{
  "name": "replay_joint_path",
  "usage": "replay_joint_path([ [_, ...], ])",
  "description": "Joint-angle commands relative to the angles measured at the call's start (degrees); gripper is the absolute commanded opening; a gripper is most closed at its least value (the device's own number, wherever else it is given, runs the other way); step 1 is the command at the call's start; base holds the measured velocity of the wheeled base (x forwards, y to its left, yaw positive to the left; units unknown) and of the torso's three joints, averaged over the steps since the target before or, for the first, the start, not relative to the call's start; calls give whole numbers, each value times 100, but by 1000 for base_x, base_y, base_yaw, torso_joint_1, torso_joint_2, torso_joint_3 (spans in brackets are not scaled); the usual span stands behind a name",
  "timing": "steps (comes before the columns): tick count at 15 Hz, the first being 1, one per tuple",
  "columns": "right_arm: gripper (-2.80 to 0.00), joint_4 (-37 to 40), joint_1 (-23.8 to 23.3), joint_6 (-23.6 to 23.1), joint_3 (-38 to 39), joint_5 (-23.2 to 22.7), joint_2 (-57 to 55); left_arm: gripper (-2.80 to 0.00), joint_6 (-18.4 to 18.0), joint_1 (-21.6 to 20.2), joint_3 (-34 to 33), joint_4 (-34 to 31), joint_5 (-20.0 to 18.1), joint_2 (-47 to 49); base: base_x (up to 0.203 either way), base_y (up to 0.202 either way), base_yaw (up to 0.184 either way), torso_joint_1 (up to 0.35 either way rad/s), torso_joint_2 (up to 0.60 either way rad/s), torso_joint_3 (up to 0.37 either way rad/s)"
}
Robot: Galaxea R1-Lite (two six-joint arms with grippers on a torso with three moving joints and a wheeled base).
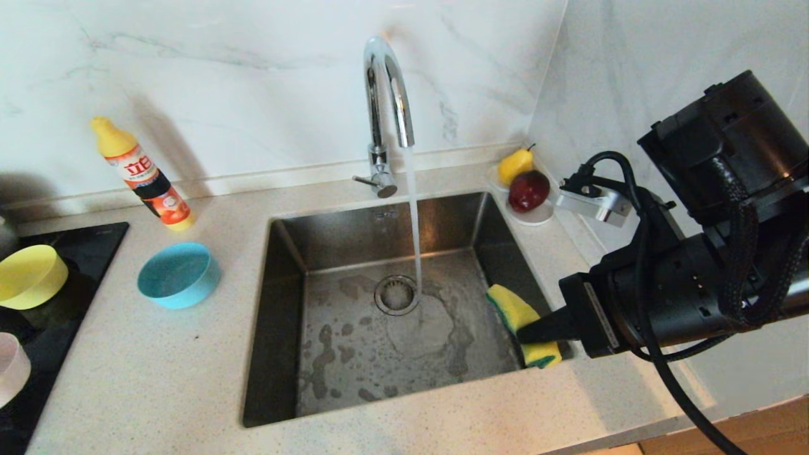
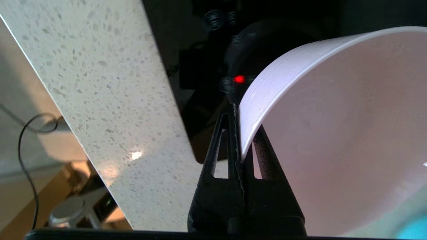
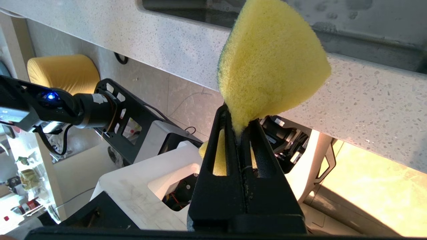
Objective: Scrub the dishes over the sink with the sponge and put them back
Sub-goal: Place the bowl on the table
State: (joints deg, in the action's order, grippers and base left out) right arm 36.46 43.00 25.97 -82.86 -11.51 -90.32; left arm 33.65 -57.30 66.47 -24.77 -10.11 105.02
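"Where was the sponge (image 1: 522,323) when you looked?"

"Over the right edge of the sink (image 1: 287,265), at the near corner. The right gripper (image 1: 528,333) had its fingers pinched on its middle. Its long axis ran out on both sides of the fingers, and one end pointed away toward the back wall, yellow face up, with a strip of green along one edge."

"And the bowls?"

"The light blue bowl (image 1: 179,275) sat mouth-up on the counter left of the sink. The yellow bowl (image 1: 30,276) sat mouth-up on the black hob (image 1: 95,243). The pale pink bowl (image 1: 11,368) showed only as a sliver at the far left edge."

"So who had the pink one?"

"The head view didn't show that. Only the left wrist view did: the left gripper (image 2: 241,133) was clamped on the pink bowl's rim, one finger inside and one outside, the mouth facing up."

"Anything else the close views added?"

"The right wrist view showed the sponge's middle squeezed thin between the fingers (image 3: 220,140). From above I also saw the tap (image 1: 385,107) running into the drain (image 1: 396,294)."
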Motion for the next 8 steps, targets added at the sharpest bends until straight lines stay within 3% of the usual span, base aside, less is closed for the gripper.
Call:
replay_joint_path([
  [1,-280,19,-11,14,7,-13,-30,-280,10,-67,-33,8,-1,297,0,0,0,0,0,0],
  [8,-280,10,-4,14,-2,-18,-38,-280,-34,-141,-46,289,-65,625,0,0,0,0,0,0],
])
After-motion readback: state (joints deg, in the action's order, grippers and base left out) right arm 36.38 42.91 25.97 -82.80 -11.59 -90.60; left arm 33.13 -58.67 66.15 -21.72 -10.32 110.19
